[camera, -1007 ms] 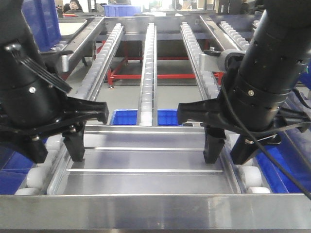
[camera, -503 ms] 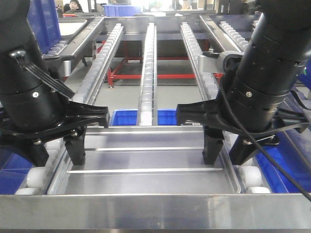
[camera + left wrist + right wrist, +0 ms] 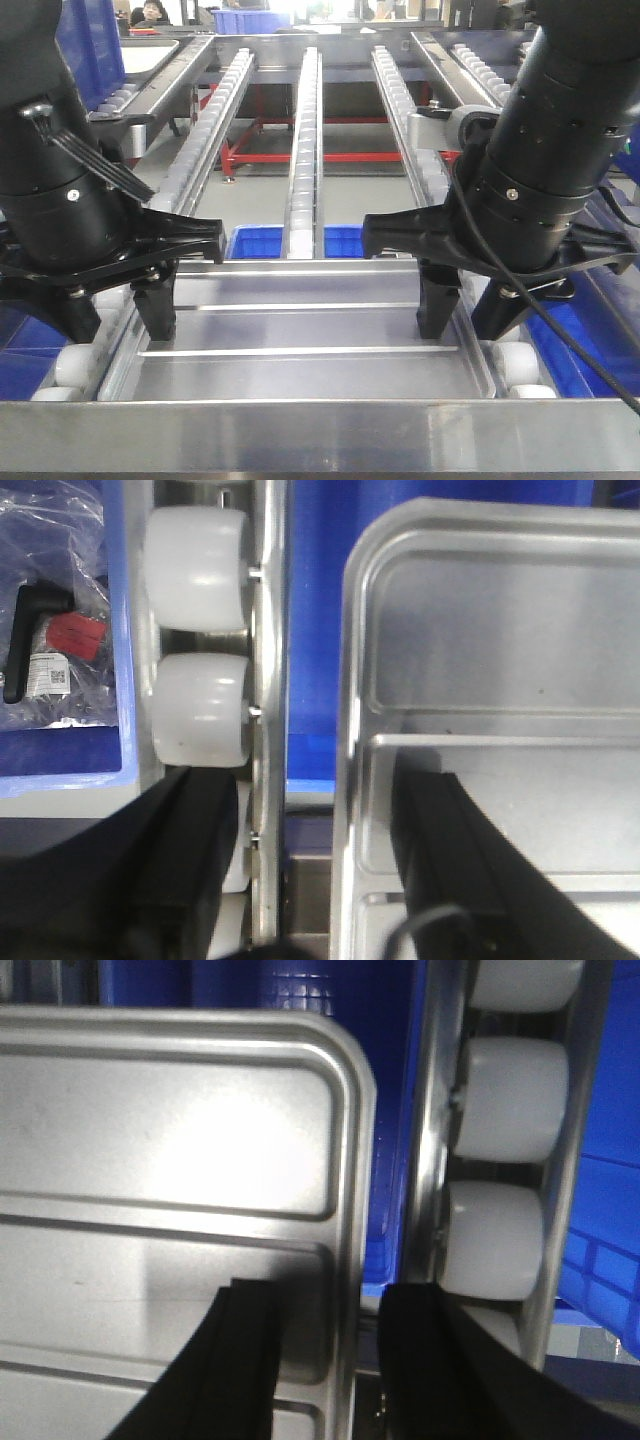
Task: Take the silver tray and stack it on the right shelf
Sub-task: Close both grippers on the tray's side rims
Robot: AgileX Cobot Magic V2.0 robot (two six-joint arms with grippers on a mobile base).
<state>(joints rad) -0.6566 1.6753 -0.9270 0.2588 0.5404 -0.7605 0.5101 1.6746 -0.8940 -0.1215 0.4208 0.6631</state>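
The silver tray (image 3: 300, 330) lies flat on white roller rails just behind the front steel bar, its two raised ridges running across its floor. My left gripper (image 3: 115, 320) is open and straddles the tray's left rim (image 3: 352, 780), with one finger inside the tray and the other out over the rollers. My right gripper (image 3: 468, 322) is open too and straddles the right rim (image 3: 352, 1260) in the same way. Neither pair of fingers presses on the metal. The tray's far corners show in the wrist views (image 3: 500, 630) (image 3: 180, 1140). The right shelf is out of view.
Three long roller rails (image 3: 305, 150) run away behind the tray. Large white rollers (image 3: 195, 710) (image 3: 495, 1240) flank the tray closely. Blue bins (image 3: 255, 242) sit below, and one holds a plastic bag (image 3: 50, 630). A shiny front bar (image 3: 320, 435) crosses the foreground.
The left arm has stayed at the tray's left rim. The right arm has barely moved. The tray stays in place.
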